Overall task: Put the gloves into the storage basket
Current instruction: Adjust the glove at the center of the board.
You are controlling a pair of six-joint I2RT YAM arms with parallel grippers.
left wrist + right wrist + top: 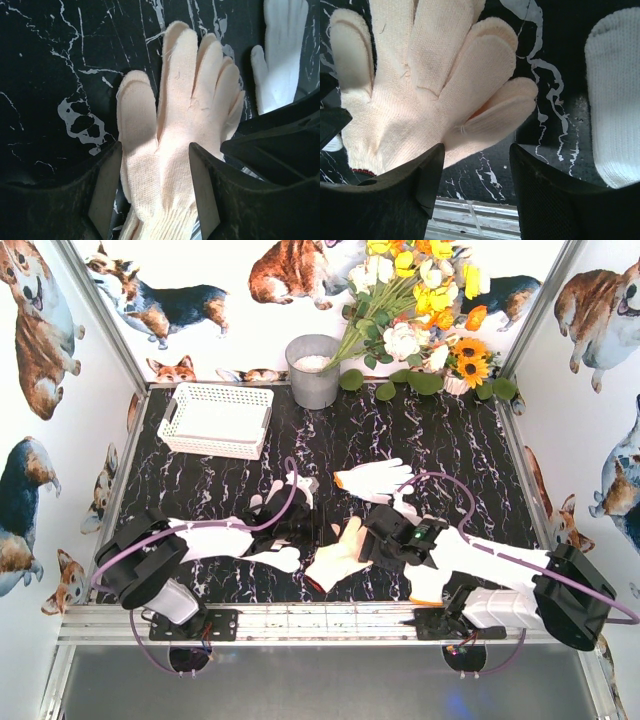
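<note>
Tabletop (450, 440) of black, white-veined marble pattern fills the corgi-papered booth, and two robot arms reach in over its near rail (330, 620). At the far left corner sits the storage basket (212, 446), white and lattice-sided, just beside a grey metal bucket (313, 375) and a spray of flowers (420, 300). Every glove in sight lies on the tabletop, well apart from the basket. A white glove (378, 480) with an orange cuff rests mid-table. A cream glove (338, 558) with dark red cuff trim lies near the front edge. The left gripper (290, 510) is low over this same pale knit glove (175, 125), which lies flat on the marble. Its jaws are spread wide, one on either side of the palm, and nothing is clenched. The right gripper (372, 545) is likewise released. Its fingers (540, 200) are parted over bare marble, just beside the cream glove's little finger.
</note>
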